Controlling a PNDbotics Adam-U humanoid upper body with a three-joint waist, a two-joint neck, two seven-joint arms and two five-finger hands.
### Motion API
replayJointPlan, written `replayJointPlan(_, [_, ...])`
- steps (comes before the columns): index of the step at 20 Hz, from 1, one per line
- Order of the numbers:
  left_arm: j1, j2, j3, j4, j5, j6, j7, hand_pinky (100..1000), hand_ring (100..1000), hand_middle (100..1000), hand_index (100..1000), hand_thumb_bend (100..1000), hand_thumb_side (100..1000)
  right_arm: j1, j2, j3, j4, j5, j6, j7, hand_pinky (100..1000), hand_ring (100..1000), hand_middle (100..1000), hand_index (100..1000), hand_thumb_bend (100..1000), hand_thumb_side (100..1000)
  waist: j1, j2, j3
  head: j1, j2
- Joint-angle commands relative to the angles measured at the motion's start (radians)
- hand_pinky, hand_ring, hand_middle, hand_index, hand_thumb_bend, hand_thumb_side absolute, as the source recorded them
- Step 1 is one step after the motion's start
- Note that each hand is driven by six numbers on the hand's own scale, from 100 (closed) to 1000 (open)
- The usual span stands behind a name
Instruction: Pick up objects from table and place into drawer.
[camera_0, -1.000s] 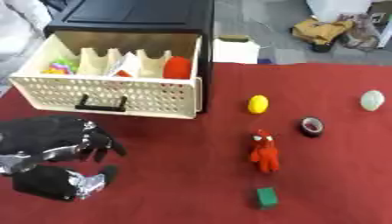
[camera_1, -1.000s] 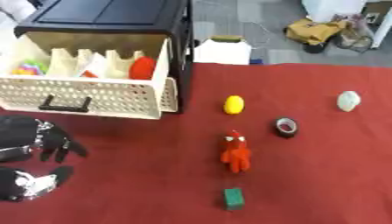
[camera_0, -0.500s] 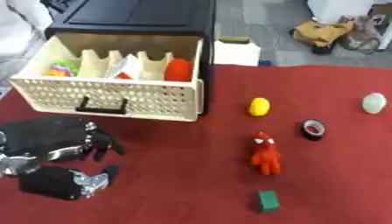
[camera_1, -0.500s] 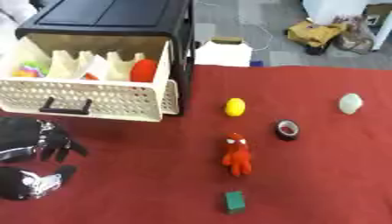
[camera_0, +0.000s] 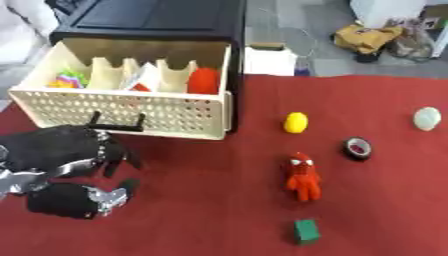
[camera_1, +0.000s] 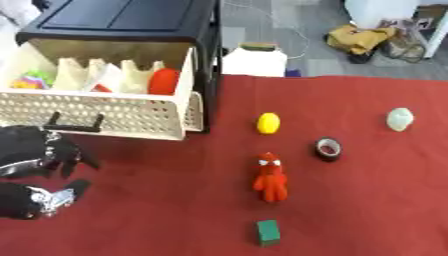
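A cream perforated drawer (camera_0: 131, 112) stands pulled out of a black cabinet (camera_0: 157, 20), with a black handle on its front. Inside it lie an orange-red thing (camera_0: 204, 81) and a multicoloured thing (camera_0: 70, 80) between dividers. On the red cloth to the right lie a yellow oval (camera_0: 296, 122), a red figure (camera_0: 303, 172), a green block (camera_0: 305, 231), a black tape roll (camera_0: 356, 148) and a pale green lump (camera_0: 426, 118). My left hand (camera_0: 61, 155) hovers at the lower left, below the drawer front, fingers relaxed, holding nothing. My right hand does not show.
A white box (camera_0: 269, 60) sits just behind the cloth's far edge beside the cabinet. Bags (camera_0: 367, 37) lie on the floor at the back right. Bare red cloth lies between my hand and the red figure.
The whole picture has drifted a little, so the head moved. My left hand stays at the lower left. The objects on the cloth have not moved.
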Motion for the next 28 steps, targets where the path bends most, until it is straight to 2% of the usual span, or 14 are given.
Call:
replayJointPlan(1, [-0.014,0.016,0.027,-0.012,-0.023,0.020,0.002,150,415,459,825,100,1000,-0.010,-0.018,-0.013,-0.014,-0.002,0.010,0.001,634,704,530,746,134,842,0.003,-0.014,-0.003,0.005,-0.012])
replayJointPlan(12, [-0.028,0.009,0.038,-0.012,-0.073,0.075,-0.019,156,426,466,825,100,1000,-0.009,-0.006,-0.018,-0.014,-0.004,0.020,0.003,632,703,529,740,138,825,0.006,-0.010,-0.012,0.013,-0.026])
replayJointPlan(18, [-0.041,-0.003,0.039,-0.007,-0.063,0.113,-0.047,162,443,483,837,100,1000,-0.010,0.003,-0.019,-0.014,-0.004,0.025,0.003,634,705,530,738,139,817,0.006,-0.005,-0.016,0.017,-0.032])
replayJointPlan(28, [-0.065,-0.021,0.045,0.024,-0.068,0.107,-0.047,170,455,490,865,100,1000,-0.009,0.014,-0.021,-0.014,-0.001,0.026,0.007,635,707,530,735,142,809,0.005,0.004,-0.020,0.021,-0.038])
